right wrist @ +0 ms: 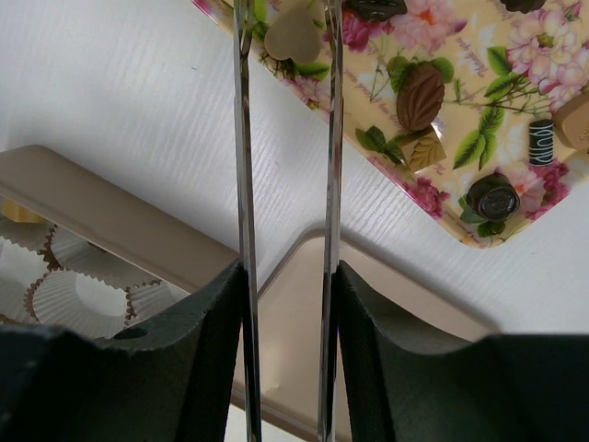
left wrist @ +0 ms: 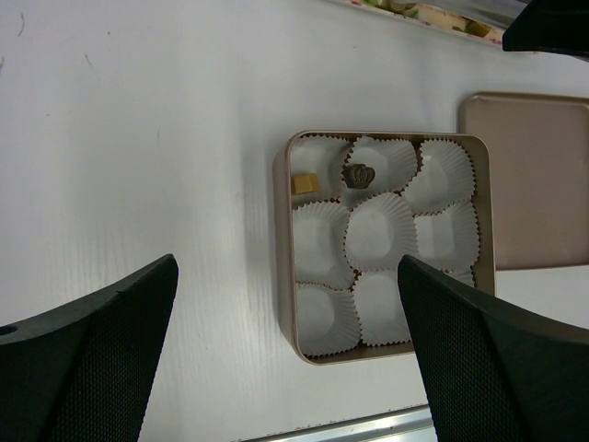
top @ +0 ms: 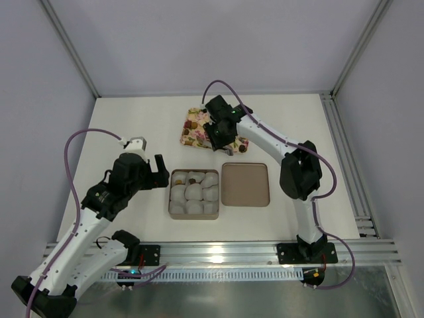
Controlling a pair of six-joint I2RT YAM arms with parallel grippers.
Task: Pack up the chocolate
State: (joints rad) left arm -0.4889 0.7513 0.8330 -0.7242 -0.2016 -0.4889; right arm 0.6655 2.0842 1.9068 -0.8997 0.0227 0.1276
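1. Right gripper (right wrist: 287,276) is clamped on a pair of tweezers (right wrist: 244,138), since the sweets look too small for my own fingers.
2. The tweezer blades straddle a cream heart chocolate (right wrist: 293,35) on the flowered tray (right wrist: 433,216); I cannot tell whether they pinch it yet.
3. Left gripper (left wrist: 290,354) hangs spread wide above the box (left wrist: 282,239), probably ready to steady it.
4. Two chocolates (left wrist: 360,174) sit in its far paper cups (left wrist: 377,230).

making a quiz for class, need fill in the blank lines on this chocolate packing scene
In the top view the flat tan lid lies to the ___ of the square tan box.
The white paper cups in the box hold ___ chocolates.
The left gripper has its jaws ___.
Missing: right; two; open.
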